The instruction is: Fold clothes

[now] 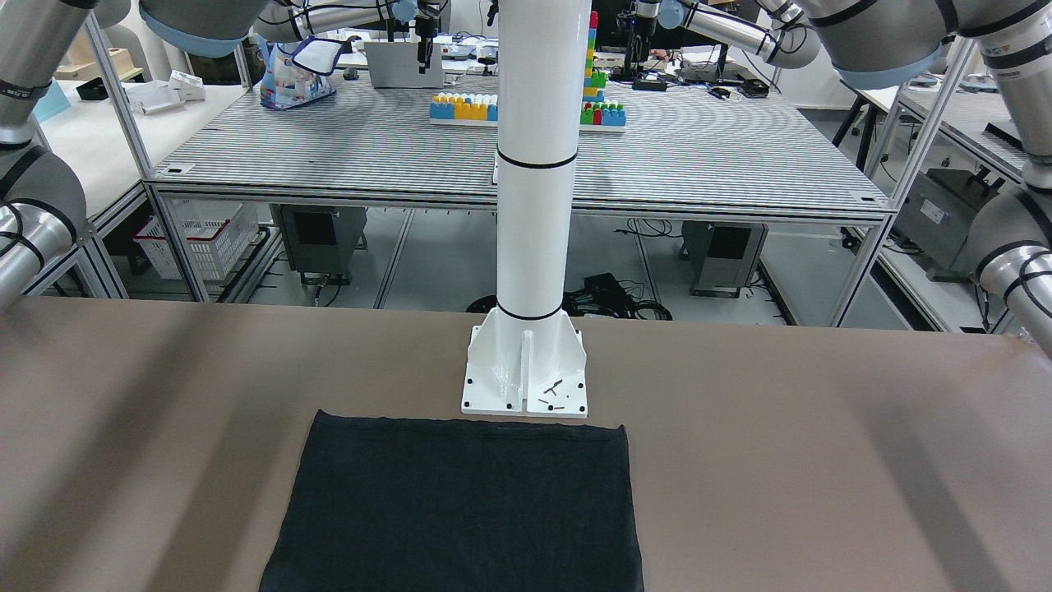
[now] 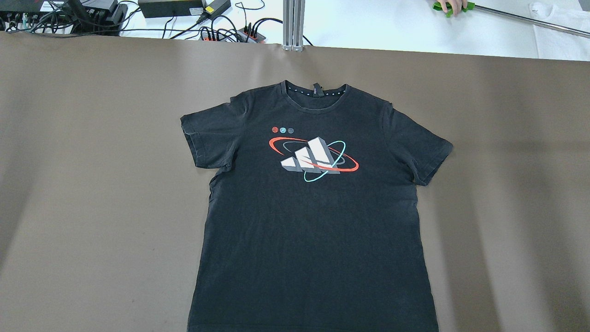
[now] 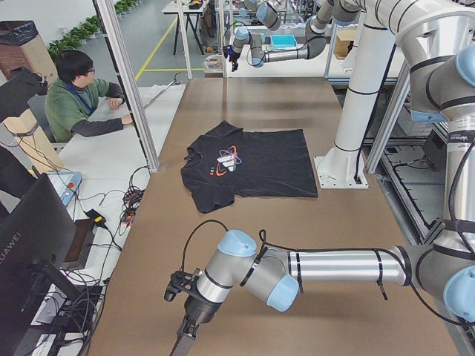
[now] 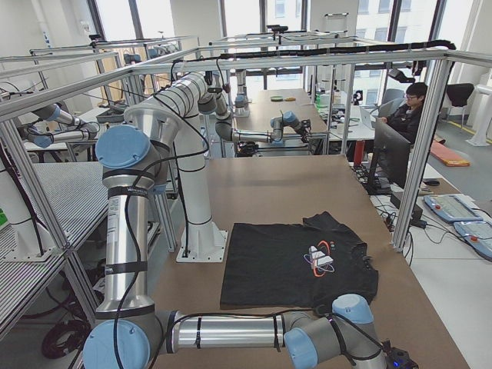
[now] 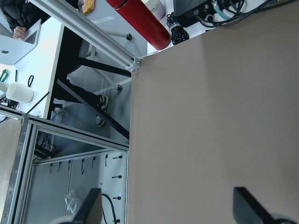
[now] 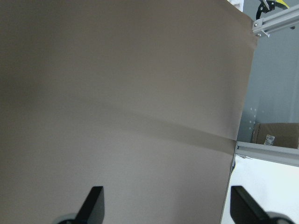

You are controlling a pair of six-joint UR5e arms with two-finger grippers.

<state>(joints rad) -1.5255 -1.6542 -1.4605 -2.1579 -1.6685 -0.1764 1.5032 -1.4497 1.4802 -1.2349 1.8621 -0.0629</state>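
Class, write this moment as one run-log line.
task: fold clothes | T-shirt: flat, unfolded, print up | left claw: open, empty | right claw: open, empty

The clothes (image 2: 313, 230) are seen as soft, matt black cloth; a smoother printed emblem (image 2: 313, 157) is carried on the chest; the desk (image 2: 92, 161) is covered by a smooth, matt brown sheet; the pillar (image 1: 536, 164) and its base plate (image 1: 493, 401) are finished in glossy white; the left arm (image 3: 341, 265) is clad in brushed silver metal, its joint cap (image 3: 237, 242) in smooth light-blue plastic.
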